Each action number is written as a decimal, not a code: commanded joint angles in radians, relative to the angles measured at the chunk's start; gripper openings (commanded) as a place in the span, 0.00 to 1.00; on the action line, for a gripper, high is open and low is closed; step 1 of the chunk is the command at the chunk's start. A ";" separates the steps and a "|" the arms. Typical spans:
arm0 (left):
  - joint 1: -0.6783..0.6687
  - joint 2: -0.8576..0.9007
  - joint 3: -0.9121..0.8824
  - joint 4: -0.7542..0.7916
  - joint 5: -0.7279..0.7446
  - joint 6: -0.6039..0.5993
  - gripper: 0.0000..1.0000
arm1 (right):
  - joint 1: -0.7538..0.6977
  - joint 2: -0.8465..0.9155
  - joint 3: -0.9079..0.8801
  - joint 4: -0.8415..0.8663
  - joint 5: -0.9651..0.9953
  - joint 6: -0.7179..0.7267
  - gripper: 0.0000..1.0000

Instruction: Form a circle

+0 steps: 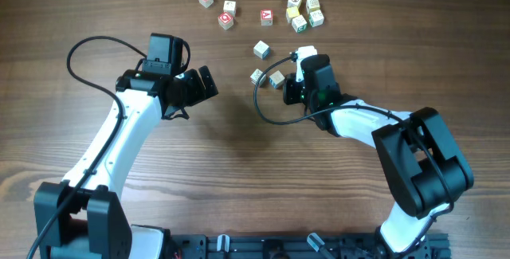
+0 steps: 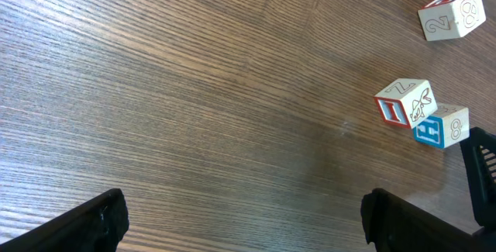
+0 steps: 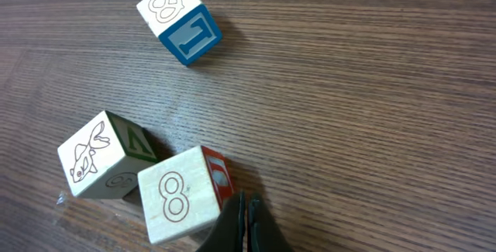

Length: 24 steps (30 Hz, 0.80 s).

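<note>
The right gripper (image 3: 246, 222) sits clenched and empty just beside a wooden cube (image 3: 184, 196) marked 8 on the table (image 3: 364, 89), while the left gripper (image 2: 244, 221) hangs released

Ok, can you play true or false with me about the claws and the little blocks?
The left claw is wide open with nothing in it. True.
The right claw is gripping a block. False: it is shut on nothing, right beside the red-sided block.
The blocks already make a circle. False: they lie scattered in loose groups.
Three blocks sit near the right claw. True.
</note>
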 commanded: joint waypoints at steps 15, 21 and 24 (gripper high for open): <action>0.006 -0.001 -0.002 0.000 -0.009 0.019 1.00 | 0.002 0.025 0.005 0.021 -0.030 -0.046 0.04; 0.006 -0.001 -0.002 0.000 -0.010 0.019 1.00 | 0.002 0.025 0.005 0.032 -0.015 -0.077 0.04; 0.006 -0.001 -0.002 0.000 -0.009 0.019 1.00 | 0.002 0.026 0.005 0.043 -0.016 -0.093 0.05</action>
